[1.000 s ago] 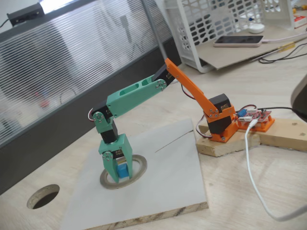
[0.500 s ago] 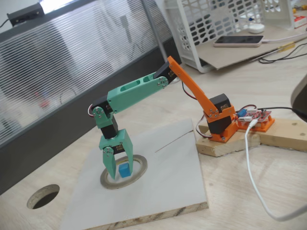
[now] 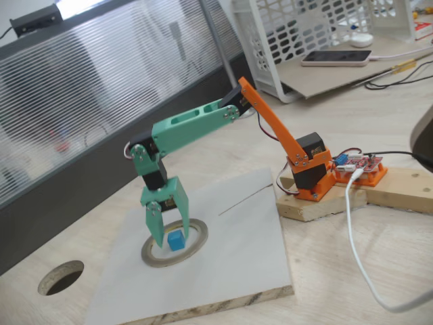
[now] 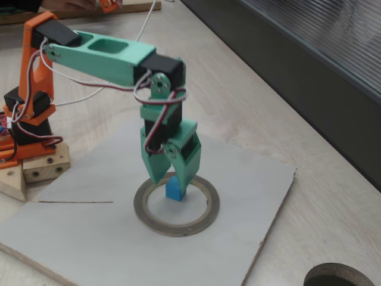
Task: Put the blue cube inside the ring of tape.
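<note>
The small blue cube (image 3: 176,240) (image 4: 174,189) rests on the grey board inside the ring of tape (image 3: 151,257) (image 4: 178,229), near the ring's middle. My green gripper (image 3: 170,230) (image 4: 171,176) hangs open just above it, pointing down. Its two fingers straddle the cube without holding it, and in both fixed views their tips stand a little above the board.
The ring lies on a grey board (image 3: 237,257) on the wooden table. A round hole (image 3: 61,276) (image 4: 333,277) is cut in the tabletop beside the board. The arm's orange base (image 3: 311,172) sits on wooden blocks, with a white cable (image 3: 355,250) alongside. A white basket (image 3: 304,34) stands behind.
The gripper was shut on the cube low inside the ring. It has since opened and risen a little, leaving the cube resting inside the ring.
</note>
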